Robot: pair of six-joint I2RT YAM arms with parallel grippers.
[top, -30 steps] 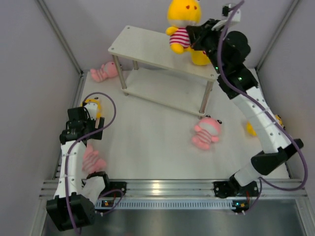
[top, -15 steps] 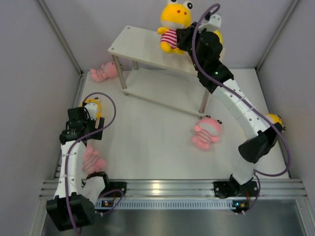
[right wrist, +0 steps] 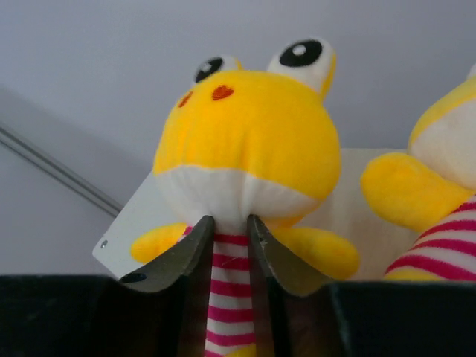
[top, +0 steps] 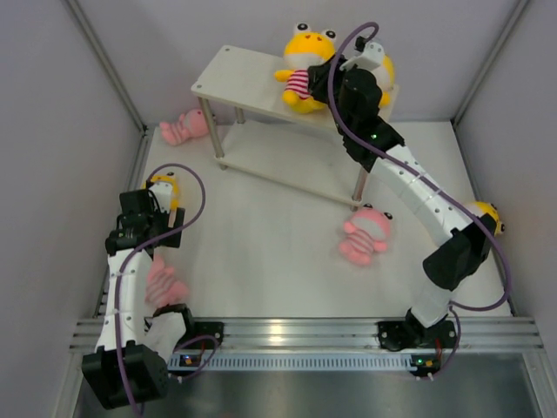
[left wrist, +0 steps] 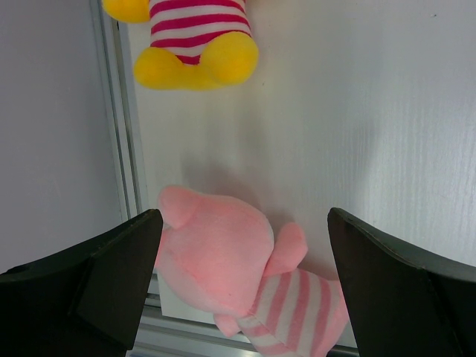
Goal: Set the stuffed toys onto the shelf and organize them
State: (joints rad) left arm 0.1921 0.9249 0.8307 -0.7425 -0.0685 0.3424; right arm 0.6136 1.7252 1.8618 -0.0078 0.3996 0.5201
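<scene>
Plush = light & squashy: yellow toy (right wrist: 245, 141) on shelf (top: 244, 78) top, R claw (right wrist: 228, 227) letting go of its striped belly just under the head, prob. best hold, while L claw (left wrist: 242, 223) gapes wide over pink toy (left wrist: 216, 256) on surface (left wrist: 372, 111).

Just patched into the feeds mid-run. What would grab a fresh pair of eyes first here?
The big draw is the yellow toy upright at the top board of the shelf, its striped belly being let go by the right tool, with a second yellow toy close beside it. Next, the left tool hangs open over a pink toy lying at the left edge of the table. Another pink toy lies in front of the shelf.
</scene>
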